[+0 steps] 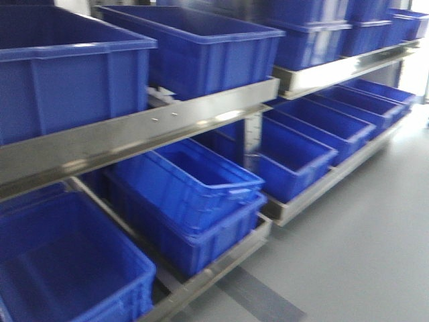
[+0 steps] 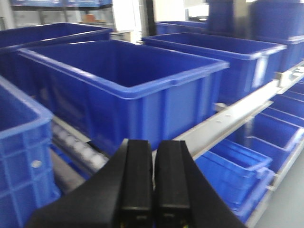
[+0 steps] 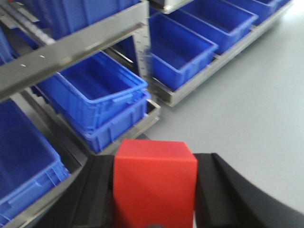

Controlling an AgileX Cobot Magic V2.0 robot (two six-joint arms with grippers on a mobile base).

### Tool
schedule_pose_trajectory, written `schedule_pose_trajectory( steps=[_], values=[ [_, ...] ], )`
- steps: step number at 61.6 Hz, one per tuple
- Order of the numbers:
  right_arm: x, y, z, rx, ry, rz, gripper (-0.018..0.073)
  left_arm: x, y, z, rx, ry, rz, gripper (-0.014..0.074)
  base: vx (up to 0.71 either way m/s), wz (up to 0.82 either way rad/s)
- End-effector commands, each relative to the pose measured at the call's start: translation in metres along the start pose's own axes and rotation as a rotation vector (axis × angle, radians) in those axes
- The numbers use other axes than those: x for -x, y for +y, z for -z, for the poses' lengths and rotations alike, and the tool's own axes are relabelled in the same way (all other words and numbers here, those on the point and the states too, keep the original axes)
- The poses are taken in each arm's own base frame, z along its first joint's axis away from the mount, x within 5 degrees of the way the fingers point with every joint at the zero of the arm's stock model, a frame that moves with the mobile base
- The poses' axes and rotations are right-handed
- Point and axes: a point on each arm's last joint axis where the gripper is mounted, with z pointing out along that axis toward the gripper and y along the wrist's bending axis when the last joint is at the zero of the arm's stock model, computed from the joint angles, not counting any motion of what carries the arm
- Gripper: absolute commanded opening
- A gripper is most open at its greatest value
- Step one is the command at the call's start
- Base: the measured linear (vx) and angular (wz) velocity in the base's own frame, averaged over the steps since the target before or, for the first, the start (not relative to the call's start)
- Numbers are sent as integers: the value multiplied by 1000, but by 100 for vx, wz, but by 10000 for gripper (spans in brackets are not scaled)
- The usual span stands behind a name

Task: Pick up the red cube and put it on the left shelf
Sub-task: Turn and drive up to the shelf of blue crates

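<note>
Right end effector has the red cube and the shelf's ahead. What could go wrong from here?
The red cube fills the right wrist view's foreground, hiding what lies below it; it might clip the left shelf at its front rail.
The lower-level crate sits tilted in another, so a drop there could land unevenly.

Red cube: small, bright, plain-faced, at the bottom centre of the right wrist view. Clamped by its left and right faces between the black fingers of the right pincer. Upright, top and front faces showing, lower edge cut off by the frame. Clear of the rack, touching none of it.

Left shelf: stainless-steel rack in two tiers, filling the left and centre of the front view. Riveted front rail slanting from lower left up to the right. Track of white rollers at lower left of the left wrist view. Large open-topped blue crates on both tiers, one on the lower tier sitting tilted inside another.
</note>
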Motion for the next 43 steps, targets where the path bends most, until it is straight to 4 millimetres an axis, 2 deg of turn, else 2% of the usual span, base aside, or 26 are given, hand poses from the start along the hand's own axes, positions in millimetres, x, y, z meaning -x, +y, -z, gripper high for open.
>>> schedule_pose_trajectory(
  steps=[1, 20, 43],
  values=[
    [16, 1, 3, 6, -105, 19, 66, 0, 1, -1, 8, -54, 4, 106, 47, 71],
    [16, 1, 3, 6, -105, 19, 66, 0, 1, -1, 8, -54, 4, 106, 40, 70],
    [16, 1, 3, 6, -105, 19, 66, 0, 1, -1, 8, -54, 4, 106, 25, 62]
  ],
)
